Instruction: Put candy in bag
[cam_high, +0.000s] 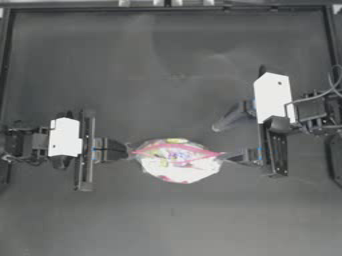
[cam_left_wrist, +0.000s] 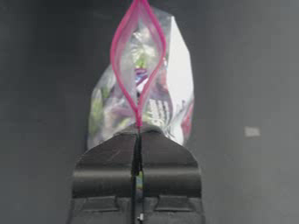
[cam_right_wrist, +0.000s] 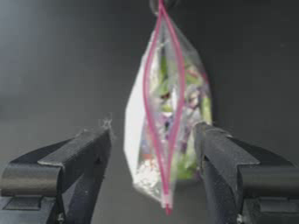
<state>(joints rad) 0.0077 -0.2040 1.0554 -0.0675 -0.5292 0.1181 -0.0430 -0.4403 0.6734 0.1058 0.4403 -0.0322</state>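
Note:
The bag (cam_high: 177, 160), a clear pouch with a pink strip and colourful sweets inside, sits mid-table between both arms. My left gripper (cam_high: 127, 150) is shut on the left end of its pink strip (cam_left_wrist: 139, 127), and the strip bows apart beyond the fingers, leaving the bag (cam_left_wrist: 146, 87) slightly gaping. My right gripper (cam_high: 230, 153) is at the bag's right end. In the right wrist view its gripper (cam_right_wrist: 153, 131) is open, with the end of the bag (cam_right_wrist: 169, 122) hanging between the jaws, nearer one finger (cam_right_wrist: 225, 153). The candy does not show apart from the bag's contents.
The dark table (cam_high: 167, 60) stretches away at the back, and its front part (cam_high: 167, 225) is bare. A black frame (cam_high: 167, 7) runs along the far edge. Cables (cam_high: 330, 87) trail by the right arm.

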